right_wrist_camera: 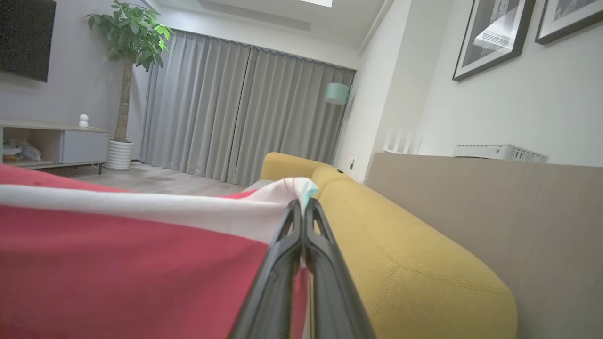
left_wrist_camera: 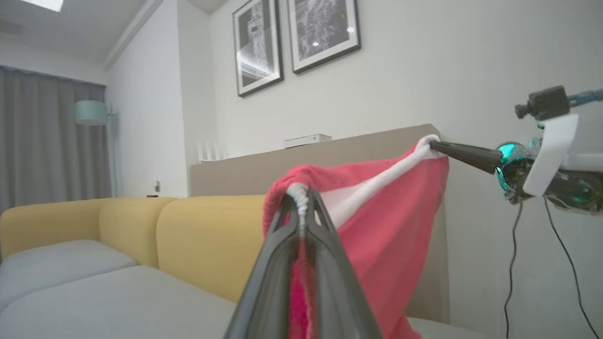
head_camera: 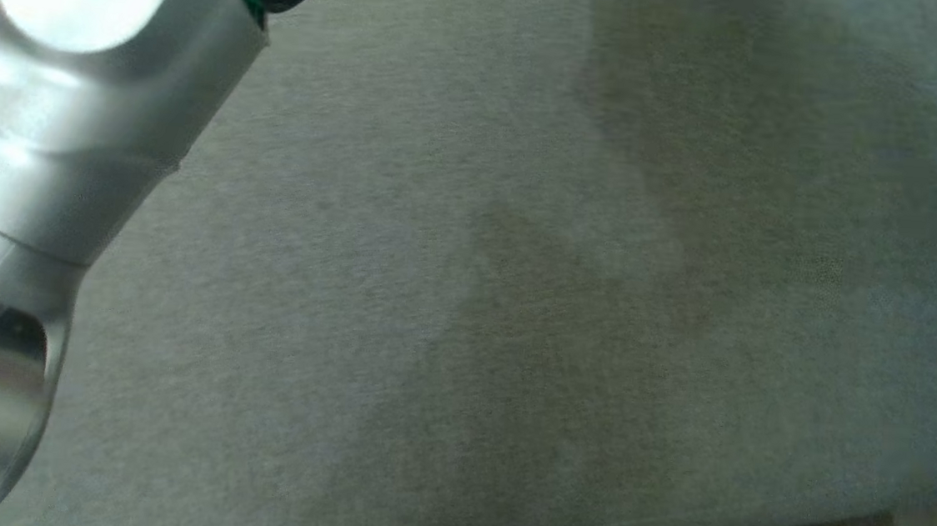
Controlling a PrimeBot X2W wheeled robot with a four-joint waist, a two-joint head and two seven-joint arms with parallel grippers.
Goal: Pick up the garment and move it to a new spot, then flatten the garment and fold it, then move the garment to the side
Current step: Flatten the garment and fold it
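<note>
left gripper (left_wrist_camera: 301, 194) is pinched shut on the garment (left_wrist_camera: 391, 226) at its white band; right gripper (right_wrist_camera: 304, 203) pinches the same band to its right. the red cloth hangs stretched between them, above the grey seat (left_wrist_camera: 118, 301) and before the yellow back (left_wrist_camera: 207, 235). it looks light, soft and limp; the band's ends should give the firmest hold. no readable writing.

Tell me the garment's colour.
The garment is red with a white band; left wrist view shows it best.
</note>
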